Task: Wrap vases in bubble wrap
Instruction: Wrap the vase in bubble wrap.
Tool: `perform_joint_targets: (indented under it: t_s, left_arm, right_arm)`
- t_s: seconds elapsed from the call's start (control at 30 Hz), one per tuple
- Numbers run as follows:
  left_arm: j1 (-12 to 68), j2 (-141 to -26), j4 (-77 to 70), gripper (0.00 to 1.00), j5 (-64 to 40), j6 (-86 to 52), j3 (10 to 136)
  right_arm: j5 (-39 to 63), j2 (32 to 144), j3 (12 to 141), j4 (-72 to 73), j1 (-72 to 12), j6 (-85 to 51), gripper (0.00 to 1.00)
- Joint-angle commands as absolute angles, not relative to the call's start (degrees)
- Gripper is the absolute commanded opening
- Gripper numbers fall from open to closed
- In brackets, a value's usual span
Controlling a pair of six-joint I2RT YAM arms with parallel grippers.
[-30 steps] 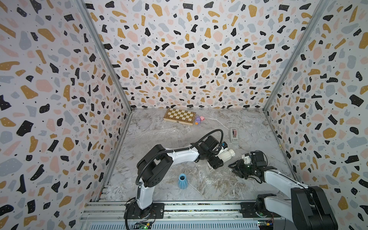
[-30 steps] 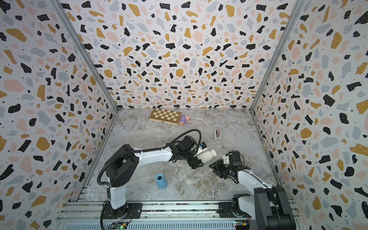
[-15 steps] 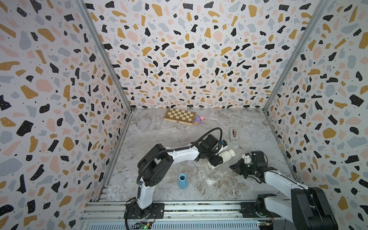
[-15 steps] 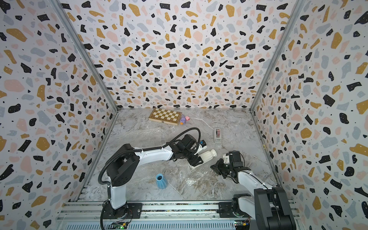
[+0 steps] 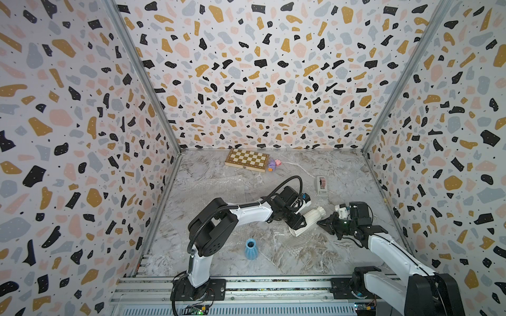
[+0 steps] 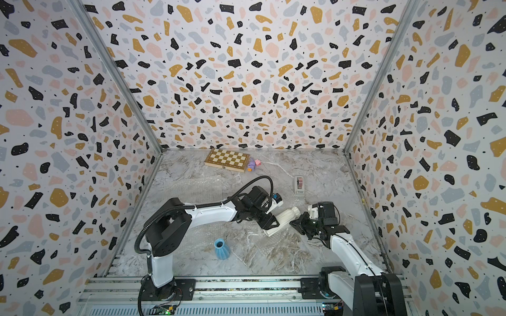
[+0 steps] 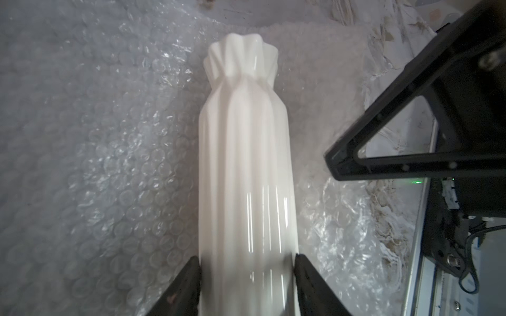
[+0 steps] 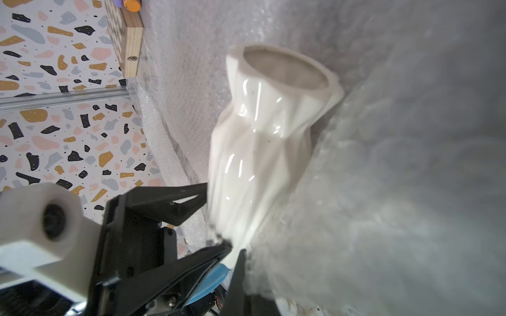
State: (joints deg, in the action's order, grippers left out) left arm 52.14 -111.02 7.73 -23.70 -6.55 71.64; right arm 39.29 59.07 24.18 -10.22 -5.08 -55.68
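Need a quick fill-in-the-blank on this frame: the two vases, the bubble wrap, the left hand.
1. The white vase lies on its ___ on the bubble wrap.
2. The left hand has a jaw on each side of the ___ vase.
3. The blue vase stands ___.
4. The chessboard lies against the ___ wall.

Missing words: side; white; upright; back.

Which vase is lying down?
The taller cream-white ribbed vase, on the clear bubble wrap in the left pincer; the small light blue narrow-necked vase stands upright.
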Motion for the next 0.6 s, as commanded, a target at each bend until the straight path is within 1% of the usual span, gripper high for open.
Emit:
perform_joint_targets:
  t_s: [0.0,0.23,0.33,0.57]
  left_arm:
    - [52.7,-109.3,6.6,0.53,-26.5,-10.0,69.9]
    - [52.7,-109.4,2.5,0.54,-27.5,-11.9,68.2]
    - [52.7,-109.1,3.2,0.56,-27.2,-11.1,68.3]
    - [52.1,-107.8,2.1,0.57,-26.3,-10.8,66.3]
  right_arm:
    - [39.1,58.8,28.0,-12.3,-4.8,-57.0,0.00]
    - [34.8,64.0,33.2,-9.8,-8.3,-59.0,0.00]
    - [34.4,67.9,33.7,-7.8,-9.8,-59.5,0.00]
    - [30.7,74.3,37.0,-5.8,-12.9,-59.2,0.01]
